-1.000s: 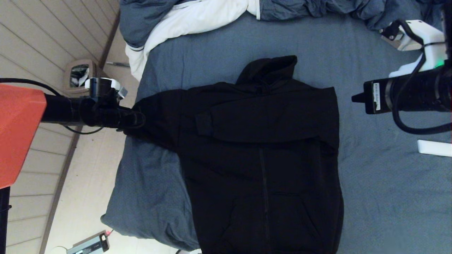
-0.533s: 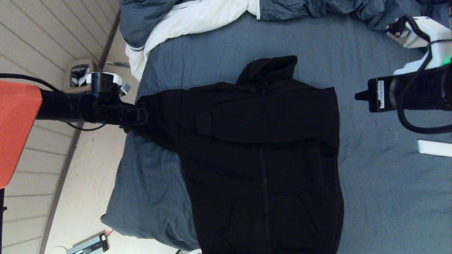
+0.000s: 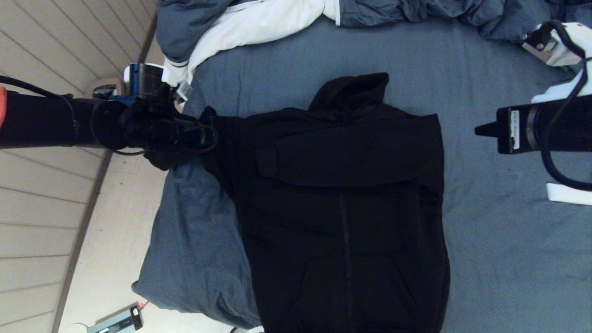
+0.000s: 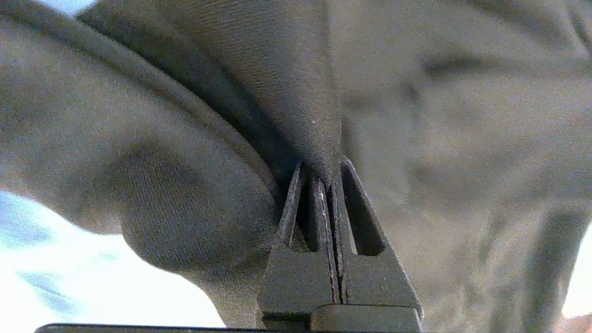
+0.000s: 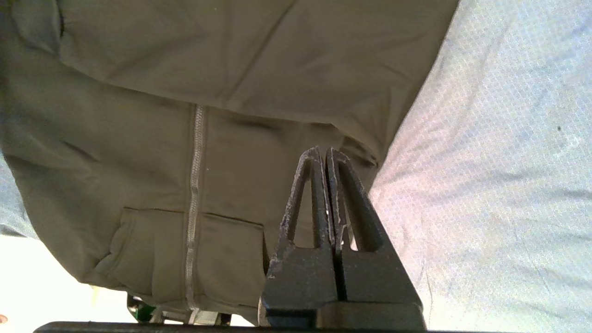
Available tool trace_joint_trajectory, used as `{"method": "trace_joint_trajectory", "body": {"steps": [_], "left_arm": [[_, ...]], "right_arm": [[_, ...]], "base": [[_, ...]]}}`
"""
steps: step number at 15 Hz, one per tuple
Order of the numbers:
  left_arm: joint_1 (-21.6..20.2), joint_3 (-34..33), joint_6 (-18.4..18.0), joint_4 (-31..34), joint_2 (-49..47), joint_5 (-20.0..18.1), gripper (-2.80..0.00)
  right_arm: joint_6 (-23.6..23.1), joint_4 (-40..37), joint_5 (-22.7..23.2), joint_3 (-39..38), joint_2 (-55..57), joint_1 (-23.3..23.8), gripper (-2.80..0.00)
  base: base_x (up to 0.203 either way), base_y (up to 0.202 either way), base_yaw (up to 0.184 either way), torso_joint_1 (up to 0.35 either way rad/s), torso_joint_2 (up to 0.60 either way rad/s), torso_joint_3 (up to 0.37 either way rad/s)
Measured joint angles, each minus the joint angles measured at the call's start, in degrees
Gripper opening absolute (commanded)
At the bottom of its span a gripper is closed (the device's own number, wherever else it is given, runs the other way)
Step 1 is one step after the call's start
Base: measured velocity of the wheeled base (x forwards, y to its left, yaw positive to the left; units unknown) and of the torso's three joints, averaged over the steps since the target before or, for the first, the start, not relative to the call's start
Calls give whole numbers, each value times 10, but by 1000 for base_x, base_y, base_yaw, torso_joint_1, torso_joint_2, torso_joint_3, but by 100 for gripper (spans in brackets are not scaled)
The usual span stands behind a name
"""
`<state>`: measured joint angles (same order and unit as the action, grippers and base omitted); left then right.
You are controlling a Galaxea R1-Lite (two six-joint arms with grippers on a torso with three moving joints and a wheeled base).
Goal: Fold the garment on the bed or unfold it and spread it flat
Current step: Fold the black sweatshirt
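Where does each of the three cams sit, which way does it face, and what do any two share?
Head: high, looking down on the bed and black hoodie; both arms enter from the sides.
Left wrist: behind the left gripper, shut on hoodie fabric at the bed's left edge.
Right wrist: behind the shut, empty right gripper, facing the hoodie's zipper.
Shared: the hoodie appears in all three.

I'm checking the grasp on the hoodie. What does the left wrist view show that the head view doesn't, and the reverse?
Only the left wrist view shows the left gripper with its fingers shut on a pinched fold of the garment.

Only the head view shows the whole garment zipper up on the bed, one sleeve folded across its chest, the duvet bunched at the far end, and the right gripper hovering empty beside it.

Both show the left gripper meeting the garment's sleeve end.
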<state>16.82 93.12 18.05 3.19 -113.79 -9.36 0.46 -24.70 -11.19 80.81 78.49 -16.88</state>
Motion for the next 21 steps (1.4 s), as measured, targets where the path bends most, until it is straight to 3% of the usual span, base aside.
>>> {"method": "trace_joint_trajectory", "body": {"steps": [7, 10, 14, 15, 21], "left_arm": [[149, -101, -5, -103, 11, 100, -280], [185, -129, -5, -141, -14, 121, -280], [201, -143, -5, -158, -34, 125, -280], [201, -143, -5, -158, -35, 126, 0], [209, -136, -1, -156, -29, 135, 0]], "right_arm": [[2, 9, 1, -27, -22, 1, -280], [0, 23, 3, -45, -31, 2, -280], [0, 24, 5, -59, -42, 6, -280], [0, 24, 5, -60, -44, 6, -280], [1, 24, 5, -61, -50, 5, -280]], "base": [[0, 0, 0, 0, 0, 0], [0, 0, 0, 0, 0, 0], [0, 0, 0, 0, 0, 0], [0, 0, 0, 0, 0, 0], [0, 0, 0, 0, 0, 0]]}}
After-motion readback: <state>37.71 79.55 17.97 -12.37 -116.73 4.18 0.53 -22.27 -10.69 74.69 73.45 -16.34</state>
